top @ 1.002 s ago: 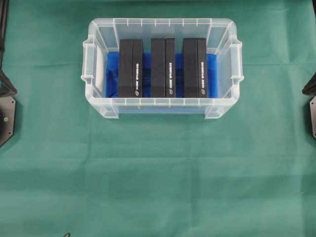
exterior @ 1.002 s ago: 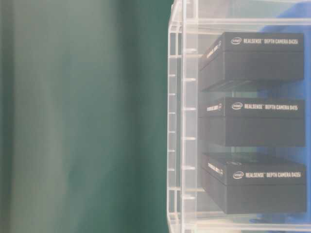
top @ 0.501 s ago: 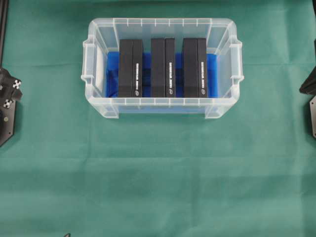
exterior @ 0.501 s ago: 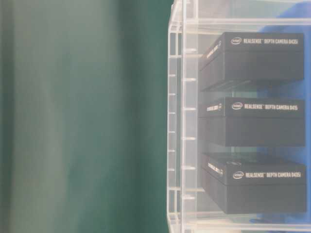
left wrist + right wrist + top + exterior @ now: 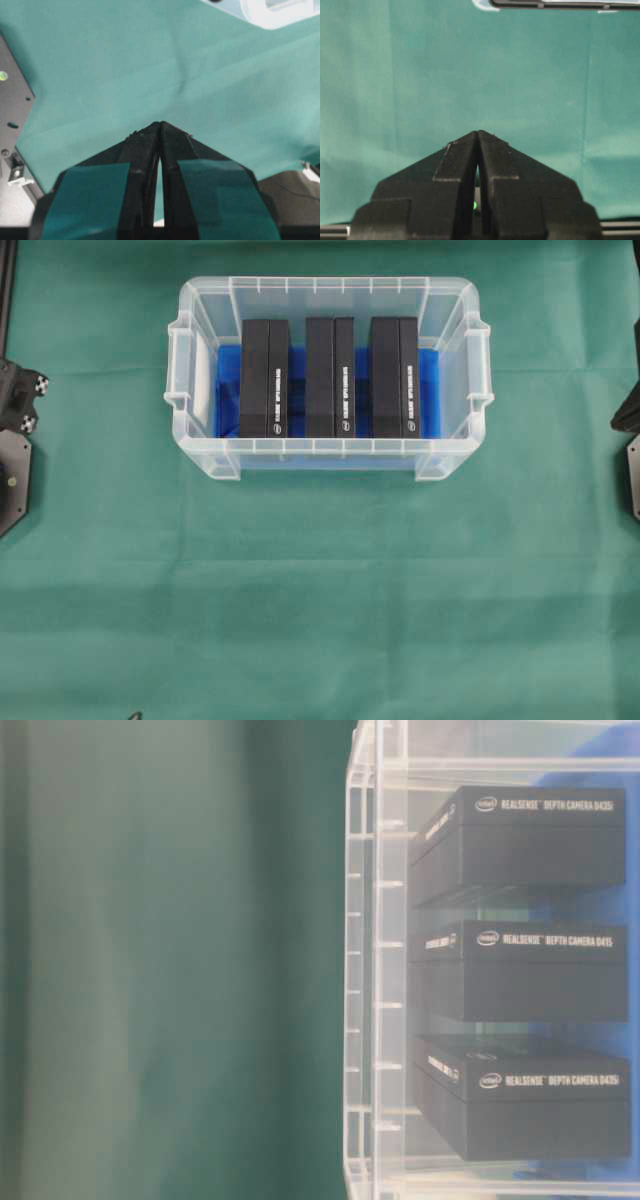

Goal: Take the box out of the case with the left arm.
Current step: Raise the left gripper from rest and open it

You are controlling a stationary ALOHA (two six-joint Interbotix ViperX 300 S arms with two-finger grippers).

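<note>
Box point(image 5: 265, 379): one of three in the case point(image 5: 200, 455), well ahead of tool.
Left gripper point(image 5: 160, 125): jaws shut, empty.
Risk: tight spacing; closed fingers could strike lids.

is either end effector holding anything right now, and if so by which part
Nothing is held. The left end effector and right end effector are both shut on nothing above the green cloth; all three black boxes sit in the case.

The case point(image 5: 375, 970) is cut off at the table-level view's right edge. Both arms point(image 5: 15, 440) barely enter the overhead view's side edges.
</note>
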